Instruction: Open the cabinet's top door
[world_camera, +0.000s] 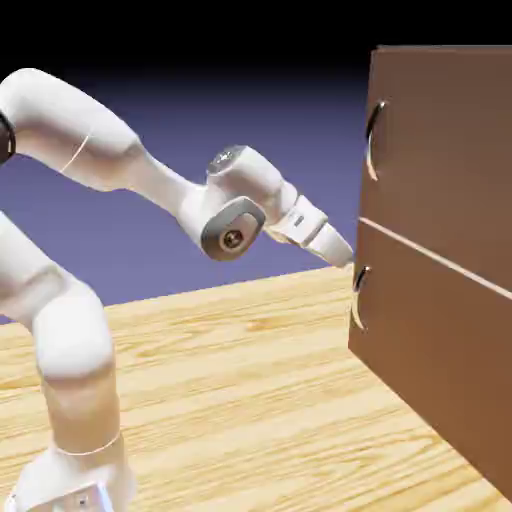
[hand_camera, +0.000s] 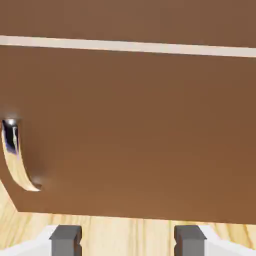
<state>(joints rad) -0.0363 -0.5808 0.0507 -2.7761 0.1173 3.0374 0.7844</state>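
The jaws of the gripper stand apart, grasping nothing. The cabinet rises directly ahead of the gripper. The top door appears closed, above the seam. Its handle sits higher than the gripper; the lower panel's handle lies nearer.

We see open air between our gripper and the cabinet, whose lower handle perhaps sits nearest.

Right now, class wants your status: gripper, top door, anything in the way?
Gripper open, empty, level with the lower panel's handle. Top door shut, its handle untouched, higher up. Nothing in the way.
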